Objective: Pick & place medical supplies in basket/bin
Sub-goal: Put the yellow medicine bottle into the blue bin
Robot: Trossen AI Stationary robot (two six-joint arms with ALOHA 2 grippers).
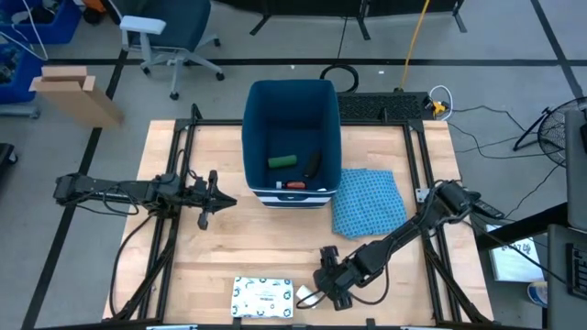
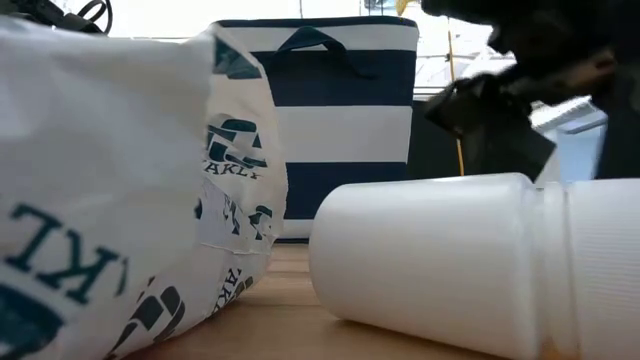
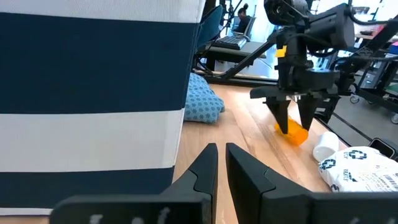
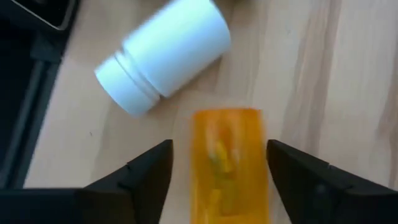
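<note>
Nearest, we list a white speckled packet (image 1: 263,297) and white bottle (image 4: 163,56) lying on the table (image 1: 266,243). Beside them our right gripper (image 4: 217,165) stands over the orange pill bottle (image 4: 229,158), jaws wide, gripping nothing. Farther, left gripper (image 1: 218,199), jaws nearly closed, empty, beside the dark-blue bin (image 1: 292,101) holding a green cylinder (image 1: 282,161).

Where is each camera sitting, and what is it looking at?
High view: above the table, looking straight down at the bin and both arms.
Low view: at table-top height, facing the white bottle and packet.
Left wrist view: past the left gripper toward the right gripper.
Right wrist view: down on the orange pill bottle.
Both wrist views share the orange bottle.
</note>
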